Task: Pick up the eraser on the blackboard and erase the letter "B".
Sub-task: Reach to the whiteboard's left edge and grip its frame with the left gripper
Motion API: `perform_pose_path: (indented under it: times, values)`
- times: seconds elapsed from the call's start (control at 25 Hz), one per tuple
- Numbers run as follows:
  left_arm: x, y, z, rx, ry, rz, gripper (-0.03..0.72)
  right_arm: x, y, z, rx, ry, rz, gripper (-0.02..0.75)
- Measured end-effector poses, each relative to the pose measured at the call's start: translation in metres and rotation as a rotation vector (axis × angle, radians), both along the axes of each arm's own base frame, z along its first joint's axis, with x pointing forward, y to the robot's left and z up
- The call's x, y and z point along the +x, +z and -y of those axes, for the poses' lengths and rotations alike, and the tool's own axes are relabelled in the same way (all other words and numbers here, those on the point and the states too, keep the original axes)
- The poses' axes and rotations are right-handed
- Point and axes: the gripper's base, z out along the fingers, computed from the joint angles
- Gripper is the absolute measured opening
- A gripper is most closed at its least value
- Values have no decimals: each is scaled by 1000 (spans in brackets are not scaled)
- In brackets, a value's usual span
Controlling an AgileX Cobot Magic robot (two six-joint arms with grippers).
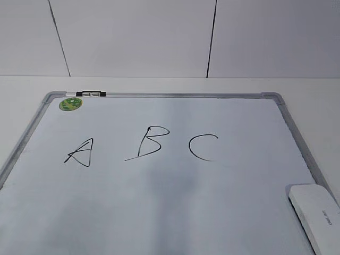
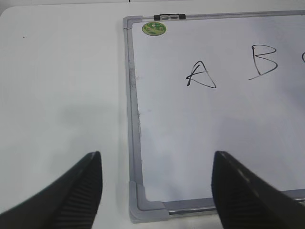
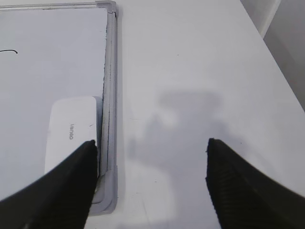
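both grippers are spread wide and hold nothing: the left gripper [image 2: 156, 191] above the board [image 2: 143, 200] corner, the right gripper [image 3: 152, 183] beside the eraser [image 3: 69, 133].

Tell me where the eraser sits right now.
The eraser lies flat on the blackboard at its near right corner in the exterior view, against the right frame edge, right of and nearer than the letter "C".

The white oblong eraser [image 1: 314, 213] lies flat at the near right edge of the grey-framed blackboard [image 1: 159, 212], well apart from the intact black letter "B" [image 1: 147, 142] drawn mid-board.
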Motion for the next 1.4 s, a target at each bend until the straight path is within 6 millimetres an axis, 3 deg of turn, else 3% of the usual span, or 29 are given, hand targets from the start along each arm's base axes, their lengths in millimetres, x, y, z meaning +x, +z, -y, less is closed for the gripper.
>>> perform_pose_path:
  times: [1.4]
  values:
    - [0, 0, 0, 0, 0, 0, 501, -1, 2, -4, -18, 56, 2, 558]
